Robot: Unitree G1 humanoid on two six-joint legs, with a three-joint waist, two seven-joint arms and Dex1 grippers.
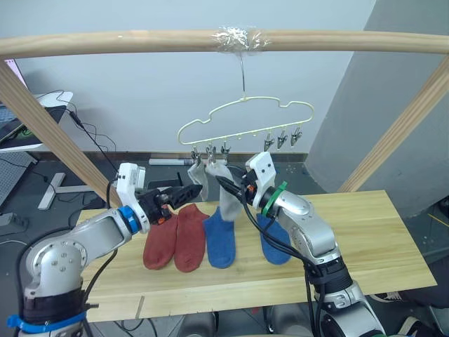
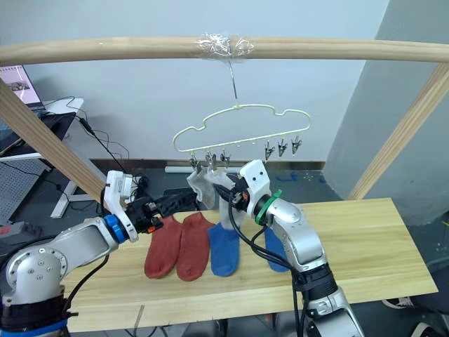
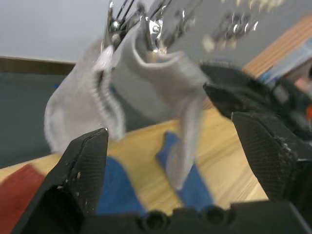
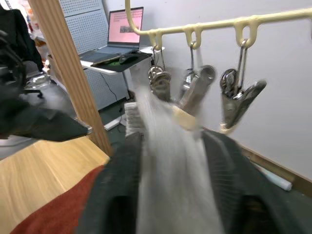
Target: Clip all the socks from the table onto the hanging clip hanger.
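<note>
The clip hanger (image 1: 245, 121) hangs by its hook from a round wooden beam (image 1: 140, 42), just above both pincers. Two grey socks hang from its clips on the left end. The first grey sock (image 1: 198, 177) hangs just past the tips of the left pincer (image 1: 184, 194). That pincer is released, with its two black fingers (image 3: 80, 168) spread wide and nothing between them.

The right pincer (image 1: 235, 188) is opening around the second grey sock (image 1: 228, 200), at its top right under the clips (image 4: 195, 87). The rest of that sock hangs down below the pincer.

Under the pincers, four socks lie flat on the desk (image 1: 365, 239). The two red socks (image 1: 175, 239) lie side by side below the left pincer. One blue sock (image 1: 221, 242) lies next to them, and the other blue sock (image 1: 275, 246) lies under the right arm.
</note>
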